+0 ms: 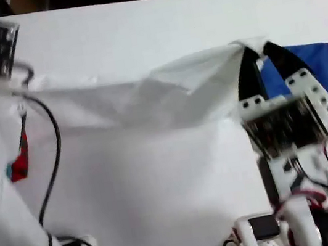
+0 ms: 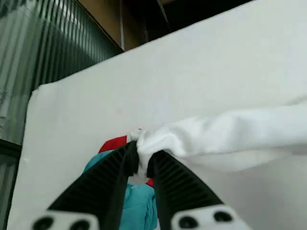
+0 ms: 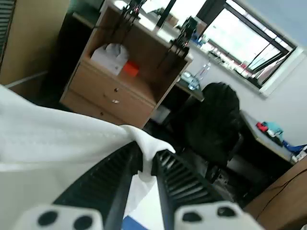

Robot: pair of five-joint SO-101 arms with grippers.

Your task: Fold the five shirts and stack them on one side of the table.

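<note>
Two arms held apart, left tool [image 2: 142,162] and right tool [image 3: 147,163] each pinching white shirt [image 1: 135,99], stretched between them

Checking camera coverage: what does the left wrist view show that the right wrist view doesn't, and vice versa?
Left wrist view: the left gripper, a red shirt and a teal shirt beneath it. Right wrist view: the right gripper, a sliver of blue shirt, a cabinet, a chair. Both: the white shirt, pinched by that view's own gripper.
</note>
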